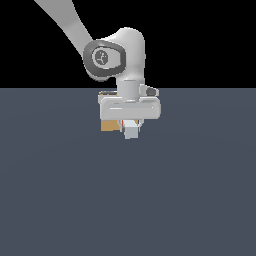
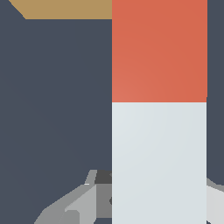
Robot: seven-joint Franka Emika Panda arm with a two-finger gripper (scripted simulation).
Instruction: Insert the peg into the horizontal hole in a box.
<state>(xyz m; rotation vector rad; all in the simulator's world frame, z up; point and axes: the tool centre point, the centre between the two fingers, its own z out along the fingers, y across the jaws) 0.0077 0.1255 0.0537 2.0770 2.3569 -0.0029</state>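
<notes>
The gripper (image 1: 131,126) hangs low over the dark grey floor (image 1: 128,200) with its fingers closed on the peg (image 1: 131,131), which in the exterior view shows end-on as a small pale square just below the hand, a sliver of orange visible at its edge. In the wrist view the peg (image 2: 159,112) fills much of the picture as a broad bar, its light grey-white part nearest the fingers (image 2: 78,203) and its red-orange part running on beyond them, so the grip appears to sit on the pale section with the coloured end leading. The peg's long axis lies horizontal and runs away from the exterior camera, toward the tan box (image 1: 110,125). That box sits on the floor behind the hand and is mostly hidden by it, showing only at the exterior view's left of the fingers. In the wrist view only a tan strip of the box (image 2: 65,8) appears, offset sideways from the peg's red-orange end rather than straight ahead of it. The hole cannot be seen in either view, so its alignment with the peg cannot be told; judging by the offset, a sideways correction seems needed before pushing forward.
</notes>
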